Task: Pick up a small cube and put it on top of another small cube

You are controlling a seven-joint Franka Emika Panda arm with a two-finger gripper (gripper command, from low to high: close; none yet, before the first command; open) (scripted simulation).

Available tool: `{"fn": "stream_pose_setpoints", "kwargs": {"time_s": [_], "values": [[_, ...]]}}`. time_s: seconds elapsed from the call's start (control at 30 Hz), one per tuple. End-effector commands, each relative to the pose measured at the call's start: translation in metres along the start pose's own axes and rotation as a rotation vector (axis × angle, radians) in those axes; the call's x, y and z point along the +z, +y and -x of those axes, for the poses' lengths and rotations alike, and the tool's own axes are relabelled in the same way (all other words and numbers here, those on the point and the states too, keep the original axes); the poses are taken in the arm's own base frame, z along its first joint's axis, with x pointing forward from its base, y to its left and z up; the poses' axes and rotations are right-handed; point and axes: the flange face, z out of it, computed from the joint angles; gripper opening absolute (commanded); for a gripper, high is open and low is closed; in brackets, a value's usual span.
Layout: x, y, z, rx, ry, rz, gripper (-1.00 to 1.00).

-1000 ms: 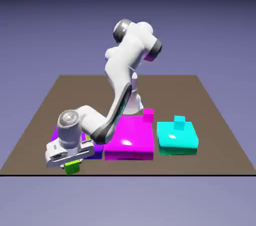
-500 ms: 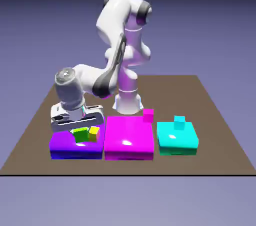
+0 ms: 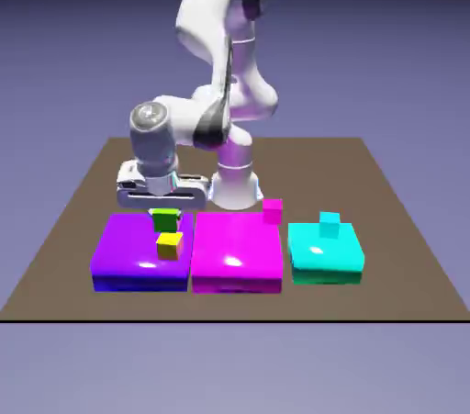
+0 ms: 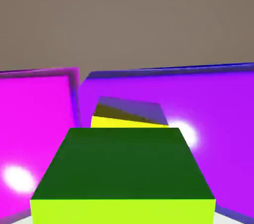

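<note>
My gripper point(image 3: 165, 212) is shut on the small lime-green cube point(image 3: 165, 219) and holds it in the air just above the small yellow cube point(image 3: 169, 245). The yellow cube rests on the purple platform point(image 3: 124, 256). The hand view is filled low down by the green cube point(image 4: 124, 168), which hides my fingertips. Just beyond it a strip of the yellow cube point(image 4: 124, 117) shows on the purple platform point(image 4: 208, 109). The two cubes look apart.
A magenta platform point(image 3: 237, 256) lies beside the purple one, with a small magenta cube point(image 3: 272, 210) at its far corner. A cyan platform point(image 3: 325, 256) at the exterior view's right carries a small cyan cube point(image 3: 330, 224). The brown table point(image 3: 404, 238) ends just past the platforms.
My gripper has lifted the green cube from the table's near edge, carried it up and toward the exterior view's right, and now holds it over the yellow cube.
</note>
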Motion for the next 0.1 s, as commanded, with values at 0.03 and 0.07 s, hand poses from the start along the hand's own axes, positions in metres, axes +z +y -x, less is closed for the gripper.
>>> {"fn": "stream_pose_setpoints", "kwargs": {"time_s": [0.03,0.07], "values": [[0.000,0.000,0.000,0.000,0.002,0.002,1.00],[-0.016,0.000,0.000,-0.001,0.002,0.002,1.00]]}}
